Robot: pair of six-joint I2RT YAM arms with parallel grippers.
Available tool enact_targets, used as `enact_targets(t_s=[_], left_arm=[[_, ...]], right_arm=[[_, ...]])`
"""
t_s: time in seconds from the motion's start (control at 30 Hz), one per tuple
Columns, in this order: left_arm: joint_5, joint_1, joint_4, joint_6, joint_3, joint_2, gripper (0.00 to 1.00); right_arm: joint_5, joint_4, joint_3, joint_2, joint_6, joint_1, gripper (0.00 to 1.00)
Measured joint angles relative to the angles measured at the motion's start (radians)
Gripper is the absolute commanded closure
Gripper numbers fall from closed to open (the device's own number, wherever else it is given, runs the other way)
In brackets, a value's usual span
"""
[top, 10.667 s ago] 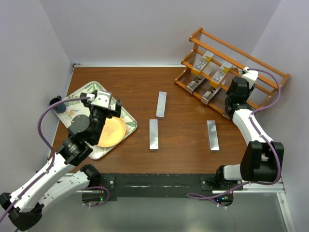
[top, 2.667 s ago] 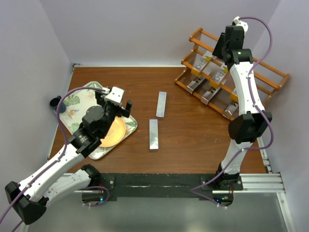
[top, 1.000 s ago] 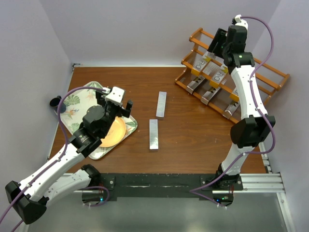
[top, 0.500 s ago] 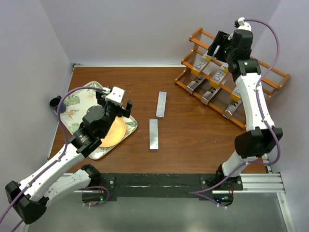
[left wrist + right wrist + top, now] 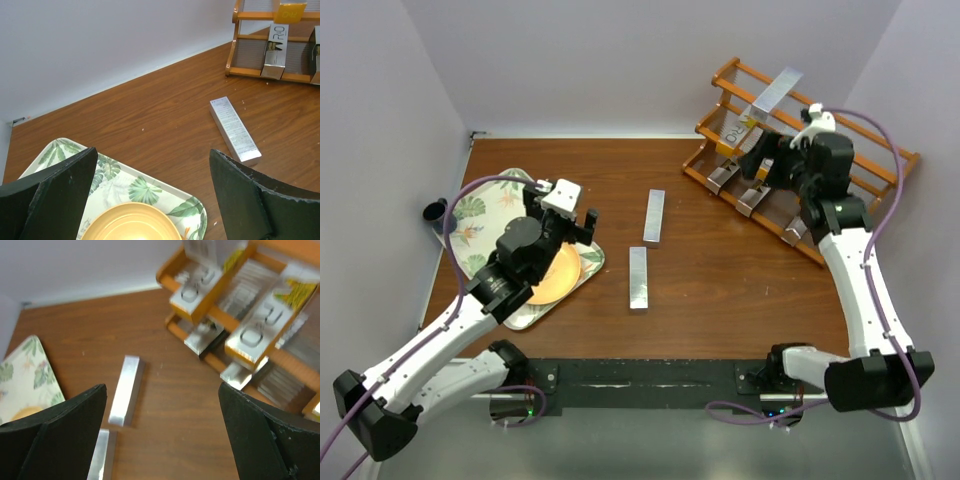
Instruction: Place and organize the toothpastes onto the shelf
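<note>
The orange-brown shelf (image 5: 840, 135) stands at the back right. One silver toothpaste (image 5: 775, 92) lies slanted on its top tier, and several more cartons (image 5: 756, 196) rest on the lower tiers. Two toothpastes lie on the table, one (image 5: 654, 216) behind the other (image 5: 638, 277). My right gripper (image 5: 761, 163) hangs open and empty in front of the shelf, apart from the cartons. Its wrist view shows both table cartons (image 5: 125, 389), (image 5: 99, 455) and the shelf (image 5: 215, 315). My left gripper (image 5: 560, 212) is open over the tray; its view shows one table carton (image 5: 235, 130).
A leaf-patterned tray (image 5: 480, 205) with a yellow plate (image 5: 556, 272) sits at the left, under my left gripper. A small dark cup (image 5: 436, 213) stands at the left wall. Walls close in the table at the back and on both sides.
My right gripper opened, left the toothpaste on the shelf's top tier, and drew back in front of the shelf. The left arm hardly moved.
</note>
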Motion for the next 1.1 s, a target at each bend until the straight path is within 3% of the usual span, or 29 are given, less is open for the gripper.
enact_targets(t_s=[0.17,0.43,0.7,0.9,1.1], left_arm=[[-0.001,0.000,-0.012,-0.018,0.000,0.014,0.01],[-0.005,0.001,-0.014,-0.021,0.000,0.025,0.01],[-0.011,0.002,-0.014,-0.021,0.000,0.021,0.01],[-0.012,0.004,-0.014,-0.021,0.000,0.011,0.01],[-0.012,0.005,-0.014,-0.021,0.000,0.003,0.01]], right_arm=[[0.035,0.035,-0.228,-0.071,0.008,0.100,0.02],[0.298,0.212,-0.462,0.002,0.116,0.480,0.02],[0.586,0.431,-0.429,0.345,0.204,0.725,0.06],[0.703,0.495,-0.290,0.587,0.246,0.758,0.14],[0.783,0.528,-0.205,0.715,0.264,0.758,0.25]])
